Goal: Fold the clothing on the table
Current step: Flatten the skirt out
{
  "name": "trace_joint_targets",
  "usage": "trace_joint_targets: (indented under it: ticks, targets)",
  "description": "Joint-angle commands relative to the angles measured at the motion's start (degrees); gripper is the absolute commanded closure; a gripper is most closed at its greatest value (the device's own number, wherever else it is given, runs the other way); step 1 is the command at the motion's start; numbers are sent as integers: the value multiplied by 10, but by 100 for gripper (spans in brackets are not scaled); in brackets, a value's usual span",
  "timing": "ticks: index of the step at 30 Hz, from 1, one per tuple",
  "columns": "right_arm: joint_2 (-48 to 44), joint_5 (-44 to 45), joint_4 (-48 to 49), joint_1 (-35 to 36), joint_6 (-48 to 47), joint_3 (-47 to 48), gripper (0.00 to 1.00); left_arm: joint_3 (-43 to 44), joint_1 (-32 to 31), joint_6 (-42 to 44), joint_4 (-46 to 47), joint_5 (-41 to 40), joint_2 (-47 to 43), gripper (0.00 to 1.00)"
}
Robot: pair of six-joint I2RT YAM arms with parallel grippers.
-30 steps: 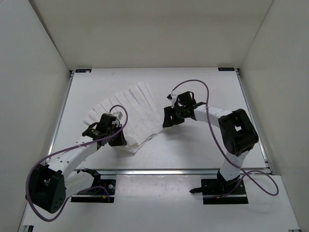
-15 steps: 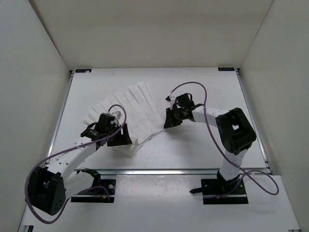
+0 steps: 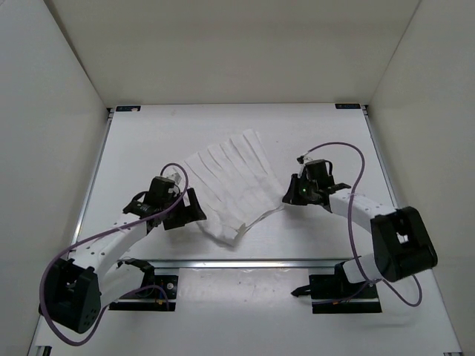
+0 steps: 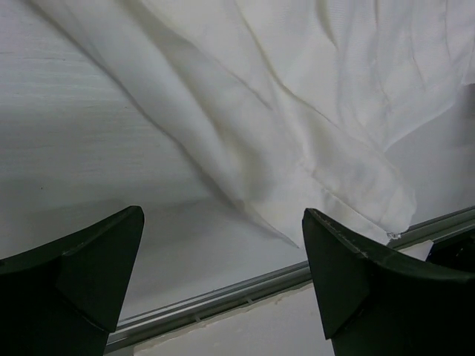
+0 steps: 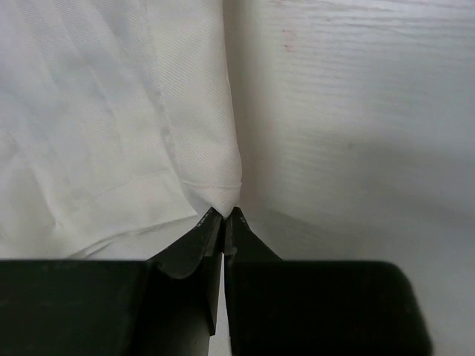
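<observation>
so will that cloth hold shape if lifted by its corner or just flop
Probably flops: the clothing lies in soft creases. Likely thin: the right gripper shuts nearly flat on its corner. It may bunch if dragged; its near edge lies crumpled.

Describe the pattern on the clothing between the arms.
The clothing is white with parallel pleat-like ribs fanning out; clearest in the top external view.

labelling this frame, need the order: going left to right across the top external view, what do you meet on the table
left hand, open → the clothing → right hand, shut on the clothing's edge
</observation>
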Motion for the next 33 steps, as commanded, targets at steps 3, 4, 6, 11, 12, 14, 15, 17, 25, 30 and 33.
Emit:
trace_joint_targets:
  ticks: [3,4,6,11,12,14,15,17,25,30,33]
  targets:
    - [-97,52,9,13,51,-53,100,-13,-14,-19,30,9,24,2]
    - [-105,45,15,25,57,-68,100,-8,-17,-20,40,11,29,4]
    - [-103,23,18,42,57,-71,100,-6,-26,-20,55,8,63,10]
    - [-76,-2,13,87,40,-58,100,21,-32,-20,89,-32,122,23]
    - [-79,-12,17,97,35,-53,100,21,-30,-21,95,-39,130,29]
    - [-83,-14,16,104,31,-56,100,28,-15,-19,121,-54,144,44]
    - [-87,-21,18,98,30,-54,100,33,-10,-20,130,-57,147,56]
    - [-98,-28,19,98,27,-64,100,50,5,-19,150,-70,179,74]
    - [-134,0,4,71,35,-89,100,302,-3,57,133,21,429,82]
    - [-163,6,6,18,30,-94,100,339,-34,66,121,1,454,47]
    - [-148,-17,-9,-23,11,-86,99,292,-14,51,153,6,409,28]
